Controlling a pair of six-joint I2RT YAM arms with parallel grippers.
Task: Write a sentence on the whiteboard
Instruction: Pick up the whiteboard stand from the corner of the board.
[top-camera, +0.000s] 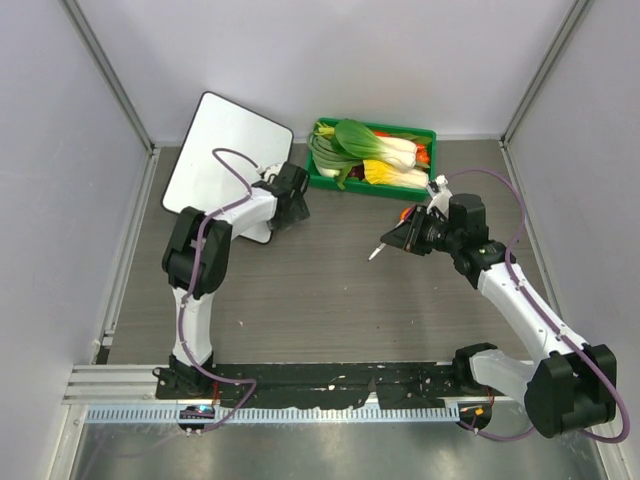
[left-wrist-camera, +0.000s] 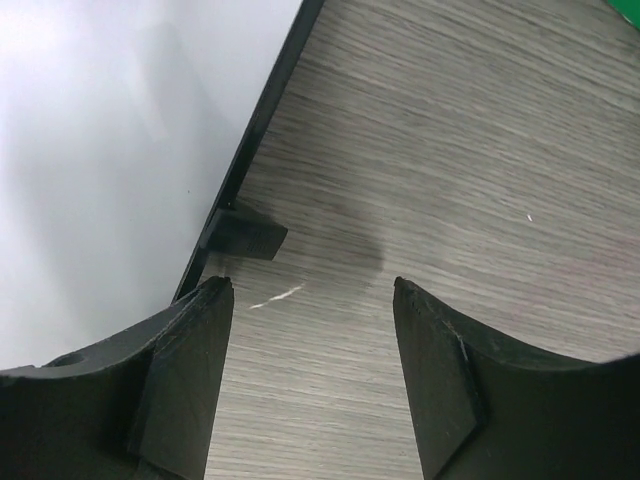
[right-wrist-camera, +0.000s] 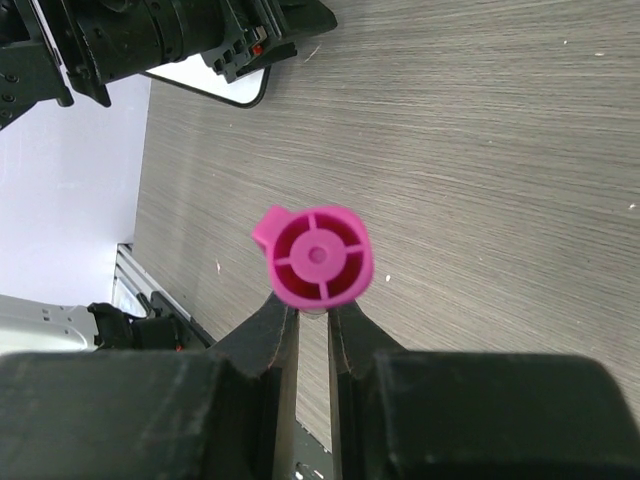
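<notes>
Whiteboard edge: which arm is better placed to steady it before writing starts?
Left. The left gripper, open, sits at the black rim of the whiteboard, beside a clip. The right gripper is shut on the pink marker, well away from the board, so it suits writing.

Grey wood-grain table, evenly lit. Pale walls enclose its far, left and right sides; an aluminium rail lines its near edge.

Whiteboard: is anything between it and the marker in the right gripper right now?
Partly. The left gripper hangs at the whiteboard's near right corner, on the line from the right gripper and its marker. Nothing else visible lies between.
</notes>
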